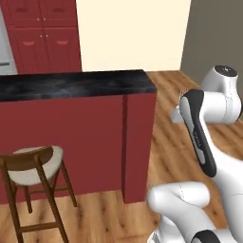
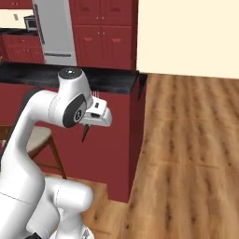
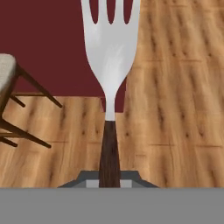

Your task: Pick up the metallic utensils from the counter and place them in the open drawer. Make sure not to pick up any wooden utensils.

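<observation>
My gripper (image 3: 109, 181) is shut on the dark brown handle of a silver fork (image 3: 111, 48), whose tines point away from the hand. In the right base view the gripper (image 2: 94, 116) hangs in front of the red island panel, below the counter top, with the fork's tines (image 2: 96, 94) sticking up and its handle slanting down. The black stone counter (image 1: 71, 84) (image 2: 114, 83) runs along the top of the red island, and no utensils can be made out on it. The open drawer, the black-handled knife and the wooden spoon are out of view.
A wooden stool with a pale seat (image 1: 32, 163) (image 2: 39, 136) (image 3: 6, 76) stands against the island to my left. Wooden floor (image 2: 186, 149) stretches to the right past the island's end. A fridge (image 2: 56, 32) and red cabinets (image 1: 42, 38) stand behind.
</observation>
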